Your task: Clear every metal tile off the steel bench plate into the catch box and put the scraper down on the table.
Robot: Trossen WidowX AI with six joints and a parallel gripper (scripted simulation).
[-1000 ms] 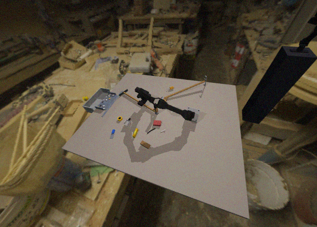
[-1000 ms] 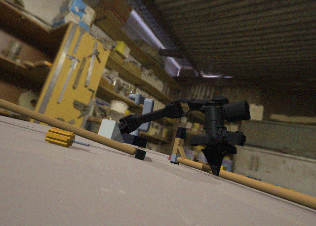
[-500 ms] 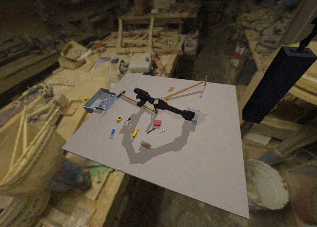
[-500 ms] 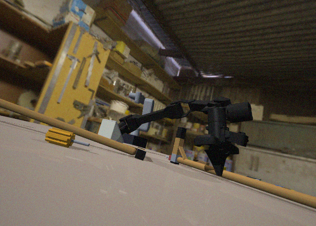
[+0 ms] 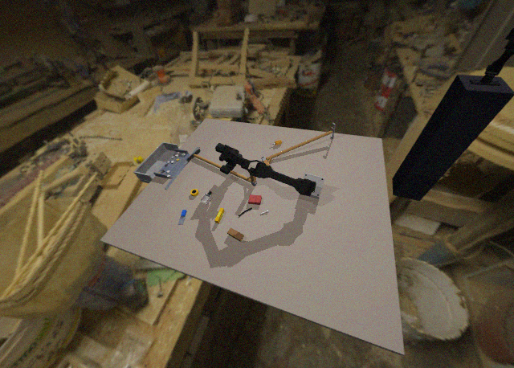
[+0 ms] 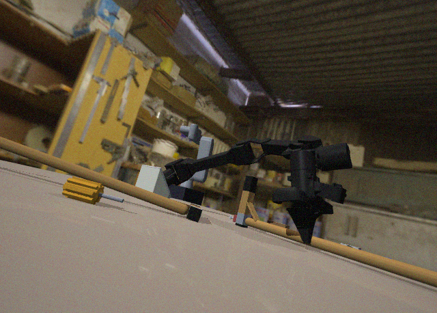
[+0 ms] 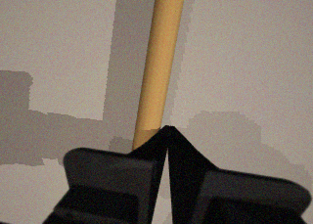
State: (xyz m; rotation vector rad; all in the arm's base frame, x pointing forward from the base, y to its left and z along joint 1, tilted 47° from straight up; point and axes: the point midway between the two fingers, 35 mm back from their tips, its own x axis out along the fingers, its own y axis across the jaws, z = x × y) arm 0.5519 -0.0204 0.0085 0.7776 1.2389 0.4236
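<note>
A long wooden-handled tool (image 5: 211,163) (image 6: 352,253) (image 7: 161,58), apparently the scraper, lies low over the table. Its dark head (image 5: 193,153) is by the steel bench plate (image 5: 179,169); its upright grip (image 6: 243,203) with a black cap is at the other end. Several small tiles (image 5: 177,160) show on or near the plate; exactly which surface each rests on is unclear. The grey-blue catch box (image 5: 144,175) adjoins the plate's far side. My gripper (image 5: 225,171) (image 6: 306,243) (image 7: 168,130) points down, shut and empty, its tips just beside or over the handle, which is not between the fingers.
A second wooden-handled tool (image 5: 304,142) (image 6: 106,180) lies across the back, near an orange-handled screwdriver (image 5: 277,142) (image 6: 81,189). Nearer the front are a red block (image 5: 254,199), a brown block (image 5: 235,234), a yellow block (image 5: 218,215), a yellow ring (image 5: 193,192) and a blue-ended item (image 5: 182,214).
</note>
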